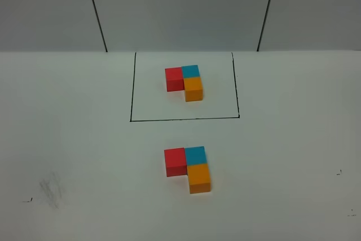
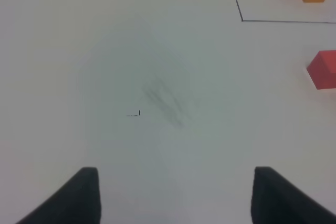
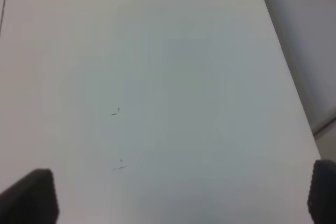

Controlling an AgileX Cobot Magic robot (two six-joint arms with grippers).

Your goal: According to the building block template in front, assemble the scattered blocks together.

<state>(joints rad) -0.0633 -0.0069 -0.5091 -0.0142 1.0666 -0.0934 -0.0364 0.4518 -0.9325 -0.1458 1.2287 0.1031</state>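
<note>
Both pincers released, well apart from assembled scattered blocks

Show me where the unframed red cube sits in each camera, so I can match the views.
Exterior high: the unframed red cube is just below centre, touching the blue cube, ahead of the black frame.
Left wrist: at the right edge, partly cut off.
Right wrist: not in view; only bare table.
Shared landmark: the black frame's corner, in the exterior high and left wrist views.
</note>
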